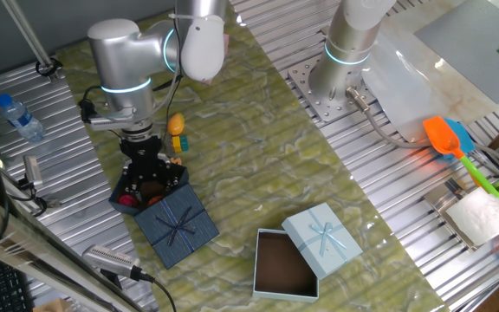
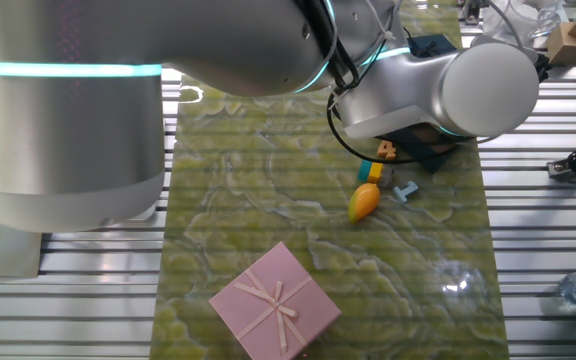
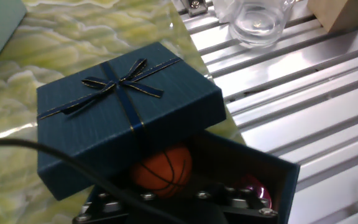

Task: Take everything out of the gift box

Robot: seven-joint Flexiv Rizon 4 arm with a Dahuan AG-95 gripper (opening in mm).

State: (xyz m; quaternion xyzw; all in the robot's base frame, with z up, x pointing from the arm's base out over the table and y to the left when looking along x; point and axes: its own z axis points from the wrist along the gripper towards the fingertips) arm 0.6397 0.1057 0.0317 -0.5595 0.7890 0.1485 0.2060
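Observation:
The navy gift box (image 1: 125,192) stands at the table's left edge. Its ribboned lid (image 1: 178,225) leans on its near side and partly covers the opening (image 3: 123,106). Inside lie an orange ball (image 3: 162,169) and a red-pink piece (image 3: 254,186). My gripper (image 1: 152,176) reaches down into the box, close beside the ball (image 3: 173,196). Its jaws look spread, with nothing between them. On the mat beside the box lie a yellow-orange toy (image 2: 364,201), a teal piece (image 2: 404,190) and small orange and yellow pieces (image 2: 385,150). The arm hides most of the box in the other fixed view.
A light blue box (image 1: 284,264) with its lid (image 1: 322,237) sits at the mat's front. A pink box (image 2: 276,300) lies on the far side. A glass (image 3: 257,22) and a water bottle (image 1: 20,117) stand on the metal slats near the gift box.

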